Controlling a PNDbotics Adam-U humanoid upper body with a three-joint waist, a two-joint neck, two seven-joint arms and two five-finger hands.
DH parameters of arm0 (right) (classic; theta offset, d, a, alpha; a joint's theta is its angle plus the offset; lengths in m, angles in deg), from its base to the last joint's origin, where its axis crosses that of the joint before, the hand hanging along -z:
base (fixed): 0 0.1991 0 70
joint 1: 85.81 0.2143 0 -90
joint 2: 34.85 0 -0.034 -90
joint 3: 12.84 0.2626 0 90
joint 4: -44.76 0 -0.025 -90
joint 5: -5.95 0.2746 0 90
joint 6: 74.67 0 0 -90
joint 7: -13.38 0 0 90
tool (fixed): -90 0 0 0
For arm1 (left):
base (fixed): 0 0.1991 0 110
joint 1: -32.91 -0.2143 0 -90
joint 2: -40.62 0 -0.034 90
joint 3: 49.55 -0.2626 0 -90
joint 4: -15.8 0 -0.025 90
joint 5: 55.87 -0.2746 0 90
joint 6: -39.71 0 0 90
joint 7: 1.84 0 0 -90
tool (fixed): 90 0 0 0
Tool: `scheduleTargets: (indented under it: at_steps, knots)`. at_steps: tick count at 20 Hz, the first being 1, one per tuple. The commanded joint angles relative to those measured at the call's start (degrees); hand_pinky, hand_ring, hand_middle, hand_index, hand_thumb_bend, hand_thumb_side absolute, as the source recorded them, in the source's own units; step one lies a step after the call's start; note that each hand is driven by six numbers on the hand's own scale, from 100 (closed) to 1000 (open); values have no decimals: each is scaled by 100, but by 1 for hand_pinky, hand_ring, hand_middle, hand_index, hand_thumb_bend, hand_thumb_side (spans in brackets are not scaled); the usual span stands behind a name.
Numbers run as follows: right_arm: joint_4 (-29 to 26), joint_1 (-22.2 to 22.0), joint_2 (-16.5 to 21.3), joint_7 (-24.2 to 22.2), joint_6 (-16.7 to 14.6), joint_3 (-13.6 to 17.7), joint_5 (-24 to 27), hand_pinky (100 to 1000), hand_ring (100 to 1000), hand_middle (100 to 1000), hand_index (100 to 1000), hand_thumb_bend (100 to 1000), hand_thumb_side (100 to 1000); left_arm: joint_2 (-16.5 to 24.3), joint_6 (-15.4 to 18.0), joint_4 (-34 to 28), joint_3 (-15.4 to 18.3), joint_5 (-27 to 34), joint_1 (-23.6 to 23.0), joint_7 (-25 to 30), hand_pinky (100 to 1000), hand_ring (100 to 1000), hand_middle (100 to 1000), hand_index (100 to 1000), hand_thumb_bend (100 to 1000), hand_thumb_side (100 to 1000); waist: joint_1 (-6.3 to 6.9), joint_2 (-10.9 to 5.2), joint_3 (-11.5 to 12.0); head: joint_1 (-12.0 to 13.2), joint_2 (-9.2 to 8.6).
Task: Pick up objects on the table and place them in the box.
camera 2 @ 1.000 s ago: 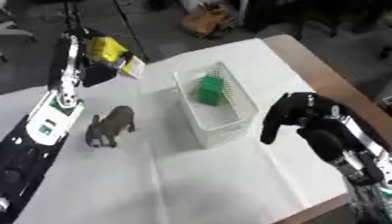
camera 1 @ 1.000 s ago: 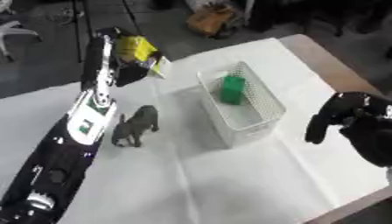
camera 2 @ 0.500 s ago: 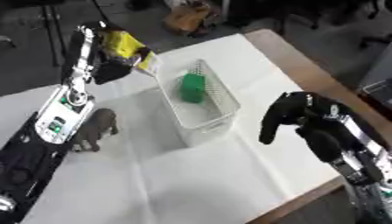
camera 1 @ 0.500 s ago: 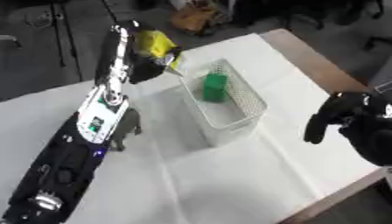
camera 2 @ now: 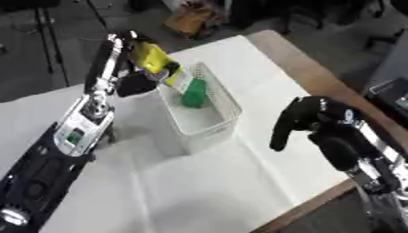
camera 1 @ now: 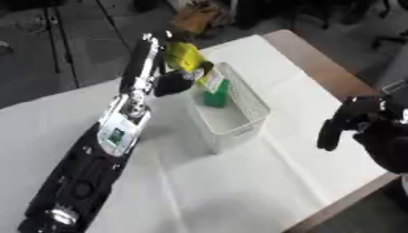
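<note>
Above the far left rim of the box, the left hand (camera 1: 177,82) holds a yellow packet (camera 1: 188,60), its fingers curled round the lower part while the packet's white end tilts down over the box's inside. The left arm (camera 1: 111,136) runs from the near left corner up across the white table (camera 1: 239,191) to that spot. Directly below and to the right sits the white mesh box (camera 1: 239,123), and a green block (camera 1: 215,94) lies inside it toward its far end, just beside the packet's lower edge. Well apart on the right, the right hand (camera 2: 296,122) hangs above the table's right edge, fingers drooping downward and holding nothing.
</note>
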Motion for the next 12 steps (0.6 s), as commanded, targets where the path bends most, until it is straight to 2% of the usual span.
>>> scheduleTargets:
  at_steps: [1,2,8,12]
  knots:
    - [-101,73,70,-7,2,13,61,522,517,585,787,320,626,23,156,-43,-48,-265,85,152,253,366,432,560,585,318,36,-214,-9,19,-65]
    - [-100,74,73,-4,5,16,65,522,517,585,786,319,626,22,188,-18,-63,-385,74,210,261,376,443,571,632,336,41,-217,-9,18,-65]
    - [-93,69,76,-7,22,21,65,522,516,583,783,318,628,21,417,207,-91,-1230,-1,1089,289,405,467,594,679,368,54,-235,29,-10,-66]
    - [-91,66,73,-7,21,25,64,522,515,583,782,318,628,-17,479,274,-22,-1542,-34,1236,312,425,478,603,716,379,45,-235,40,-16,-66]
